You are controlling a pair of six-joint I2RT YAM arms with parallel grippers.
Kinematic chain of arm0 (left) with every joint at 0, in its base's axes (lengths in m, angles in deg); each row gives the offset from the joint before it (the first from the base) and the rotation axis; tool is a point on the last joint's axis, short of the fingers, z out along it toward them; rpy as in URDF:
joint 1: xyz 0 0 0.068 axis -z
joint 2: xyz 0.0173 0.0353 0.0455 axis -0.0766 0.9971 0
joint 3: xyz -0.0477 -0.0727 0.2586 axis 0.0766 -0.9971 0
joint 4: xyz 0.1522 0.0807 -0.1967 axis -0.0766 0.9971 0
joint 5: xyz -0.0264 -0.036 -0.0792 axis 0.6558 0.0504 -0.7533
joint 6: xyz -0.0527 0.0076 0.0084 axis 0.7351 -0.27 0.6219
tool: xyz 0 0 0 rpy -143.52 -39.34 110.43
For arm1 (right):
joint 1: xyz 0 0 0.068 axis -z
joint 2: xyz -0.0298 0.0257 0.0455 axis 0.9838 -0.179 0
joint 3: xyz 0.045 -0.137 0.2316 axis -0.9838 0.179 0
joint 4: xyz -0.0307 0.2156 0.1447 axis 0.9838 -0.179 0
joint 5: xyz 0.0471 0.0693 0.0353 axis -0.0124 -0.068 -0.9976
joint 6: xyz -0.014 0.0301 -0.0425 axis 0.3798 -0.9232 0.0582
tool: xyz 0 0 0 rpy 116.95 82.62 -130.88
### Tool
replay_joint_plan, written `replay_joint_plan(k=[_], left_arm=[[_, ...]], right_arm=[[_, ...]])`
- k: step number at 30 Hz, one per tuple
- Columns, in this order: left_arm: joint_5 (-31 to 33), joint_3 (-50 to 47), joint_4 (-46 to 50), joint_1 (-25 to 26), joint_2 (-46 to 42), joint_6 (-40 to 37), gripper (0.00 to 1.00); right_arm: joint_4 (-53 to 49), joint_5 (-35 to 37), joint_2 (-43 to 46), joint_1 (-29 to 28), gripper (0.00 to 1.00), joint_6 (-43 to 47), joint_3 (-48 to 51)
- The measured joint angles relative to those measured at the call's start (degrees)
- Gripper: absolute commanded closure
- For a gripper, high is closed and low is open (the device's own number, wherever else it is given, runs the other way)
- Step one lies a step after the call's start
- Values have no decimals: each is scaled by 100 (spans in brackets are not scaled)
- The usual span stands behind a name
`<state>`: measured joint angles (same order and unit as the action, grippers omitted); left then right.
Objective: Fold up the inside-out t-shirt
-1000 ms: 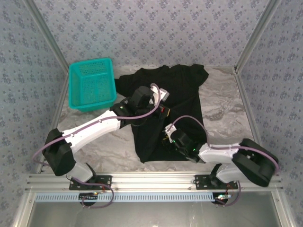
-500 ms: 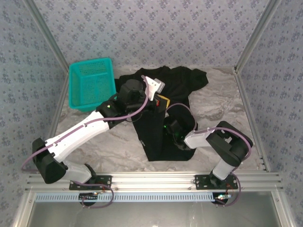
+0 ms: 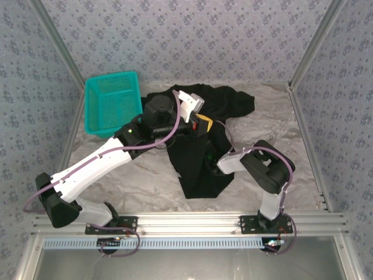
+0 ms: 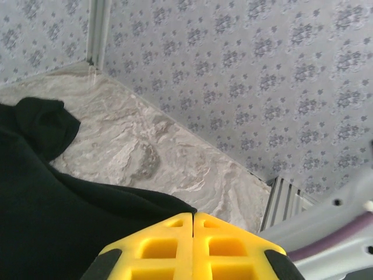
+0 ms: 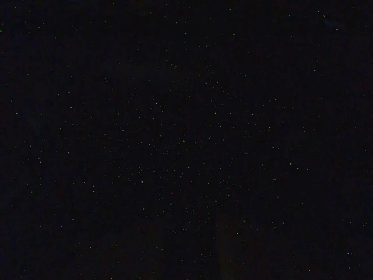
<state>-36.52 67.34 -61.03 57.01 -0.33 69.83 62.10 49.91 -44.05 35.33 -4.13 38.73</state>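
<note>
T-shirt (image 3: pixel 201 175) clamped in left gripper (image 4: pixel 193 217), bunched on marble table (image 3: pixel 268 125). Right gripper (image 3: pixel 211 158) buried under cloth, opening impossible to tell. Patterned walls (image 3: pixel 186 41) all around.

1. The top external view is lit evenly and brightly from above; only faint, soft shadows are cast on the grey marbled tabletop (image 3: pixel 145 175).
2. Folds in the black cloth t-shirt (image 3: pixel 198 169) are lost in flat darkness.
3. In the left wrist view, the yellow plastic fingers (image 4: pixel 157 248) at the lower edge are rendered soft, while the pale patterned wall (image 4: pixel 262 87) is rendered sharper.
4. The right wrist view is rendered almost black, speckled with fine noise.
</note>
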Motion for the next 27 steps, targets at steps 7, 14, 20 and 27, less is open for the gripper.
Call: replay_joint_plan(k=[7,14,20,27], left_arm=[[-146,66,-63,398,0,-166,100],[-295,81,-142,831,0,-262,100],[-531,-133,-407,1316,-2,-358,100],[-592,-511,-793,1545,-2,-293,100]], right_arm=[[-2,50,-586,459,65,-22,-752],[-358,-146,-767,778,63,-695,-1279],[-944,-411,-715,1073,60,-1274,-1266],[-1349,-627,151,1349,54,-1519,-332]])
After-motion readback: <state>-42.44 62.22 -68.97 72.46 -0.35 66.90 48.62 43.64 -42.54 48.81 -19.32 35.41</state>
